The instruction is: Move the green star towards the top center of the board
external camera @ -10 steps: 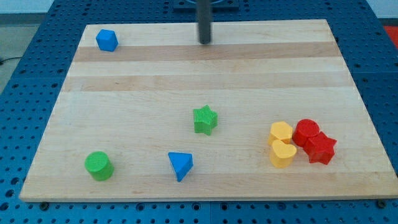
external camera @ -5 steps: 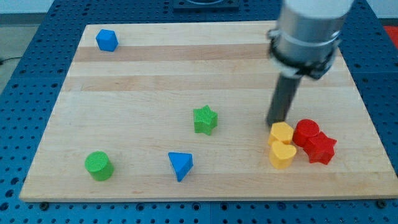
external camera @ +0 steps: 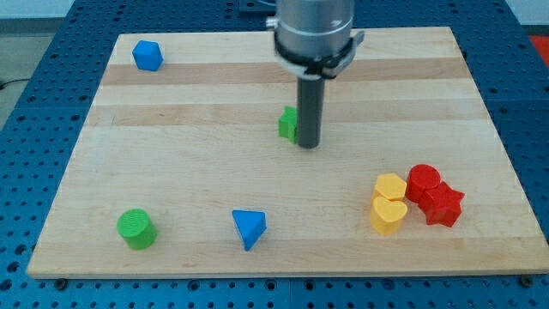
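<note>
Blue perforated bench all round, w/ the pale wooden board [external camera: 171, 112] sitting on it. We have no jaws to open or shut, just the bare rod holding nothing; my tip [external camera: 308, 145] is down on the board near its middle, pressed against the view's right and lower side of the green star [external camera: 287, 124]. Rod hides most of the star, only its left part shows, so exact contact can't be confirmed but they look touching.

Star sits a bit above board centre, roughly on the centre line, well short of the top edge.

To push well, we judge: get the tip squarely below the star, not off to its right, else it'll skid toward the view's left. Then drive straight up, slow, correcting if it spins.

Further out: blue block [external camera: 147, 55] at top left, faceted. Green cylinder [external camera: 135, 228] and blue triangle [external camera: 249, 228] near the bottom, well clear. Two yellow blocks [external camera: 388, 202] and two red blocks [external camera: 433, 195] huddle together at the view's lower right, touching. Nothing in the star's path upward.
</note>
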